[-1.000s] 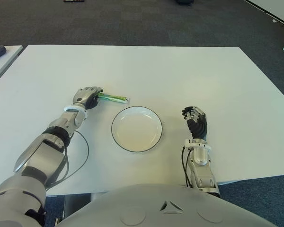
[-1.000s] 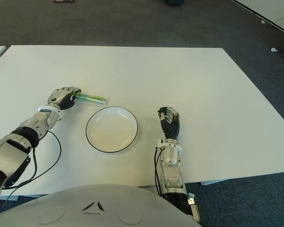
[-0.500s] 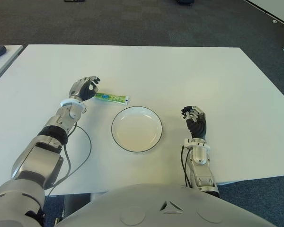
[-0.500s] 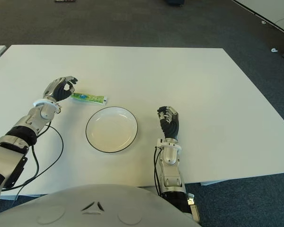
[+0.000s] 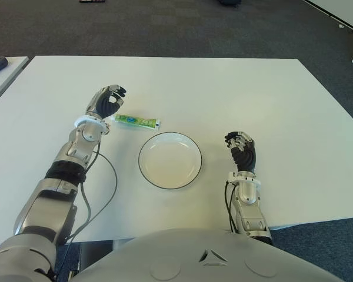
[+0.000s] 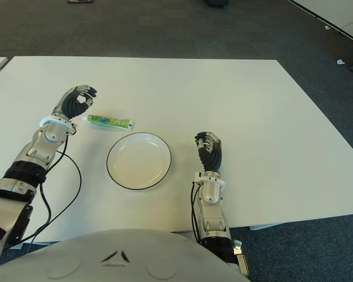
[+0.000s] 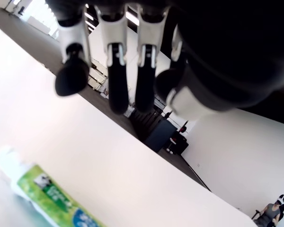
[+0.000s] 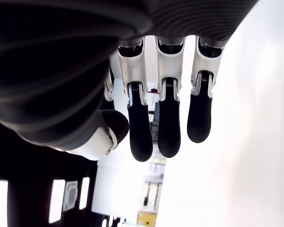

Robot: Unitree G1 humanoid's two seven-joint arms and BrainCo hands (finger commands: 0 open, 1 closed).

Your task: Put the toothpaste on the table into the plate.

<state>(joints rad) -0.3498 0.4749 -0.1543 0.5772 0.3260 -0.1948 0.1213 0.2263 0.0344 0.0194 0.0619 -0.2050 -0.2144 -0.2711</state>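
left hand [image 5: 107, 101] empty, fingers loosely curled, nearer one | toothpaste [image 5: 137, 121] just to its right, lying crosswise on tabletop [image 5: 223, 88] | plate [image 5: 170, 160] on the robot's side of the toothpaste | right hand [image 5: 242, 151] idle right of plate

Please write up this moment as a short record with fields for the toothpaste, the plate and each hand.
toothpaste: green and white toothpaste tube lying flat on the white table, held by neither hand
plate: round white plate with a dark rim, nothing in it, just on the robot's side of the tube and apart from it
left hand: left hand raised beside the tube's cap end, fingers loosely curled, holding nothing
right hand: right hand to the right of the plate, idle, holding nothing
task status: tube not yet in the plate
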